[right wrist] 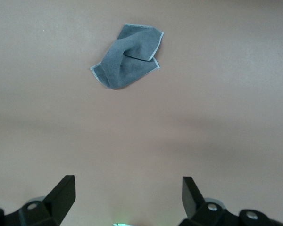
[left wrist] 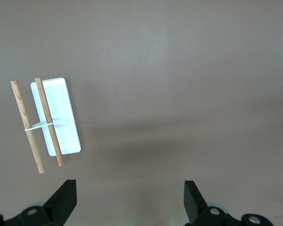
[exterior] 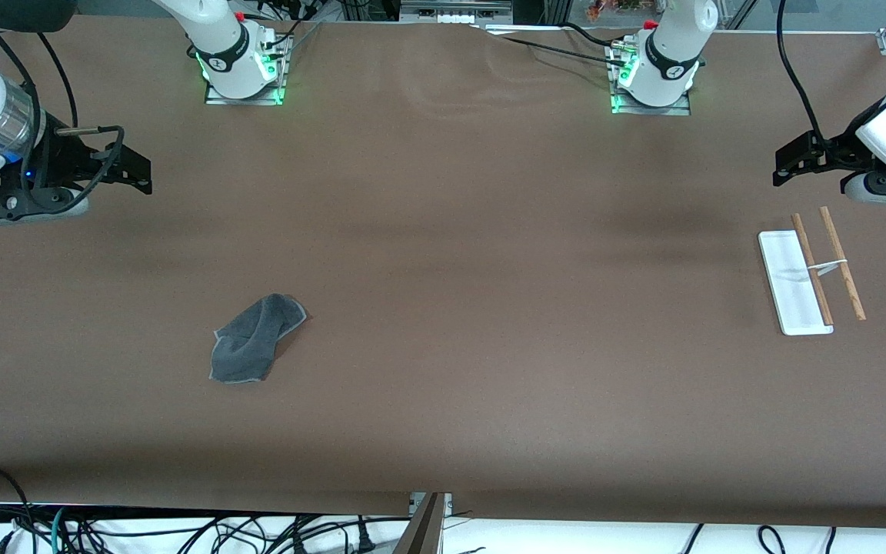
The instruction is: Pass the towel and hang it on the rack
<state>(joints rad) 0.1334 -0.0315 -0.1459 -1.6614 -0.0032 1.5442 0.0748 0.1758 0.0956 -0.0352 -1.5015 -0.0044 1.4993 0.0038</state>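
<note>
Presently we note:
towel (exterior: 254,337): crumpled on surface (exterior: 458,254)
rack (exterior: 811,272): toward left arm's end
left pincer (exterior: 785,165): apart, empty
right pincer (exterior: 135,173): apart, empty

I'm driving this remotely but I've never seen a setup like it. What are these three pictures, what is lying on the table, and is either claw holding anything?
You have two robot arms at one brown table, each ending in a two-finger claw. The big picture looks down from a high camera facing the arms. The other two come from cameras on the arms' wrists, looking past each claw's black fingers at the table.

The right claw hangs over the table at the right arm's end, open and empty. Its wrist camera shows the towel, a crumpled dark grey cloth with a light edge, lying flat on the table.

The left claw hangs at the left arm's end, also open and empty. Its wrist camera shows the rack: a white base with two wooden rods. Nothing is held yet.
</note>
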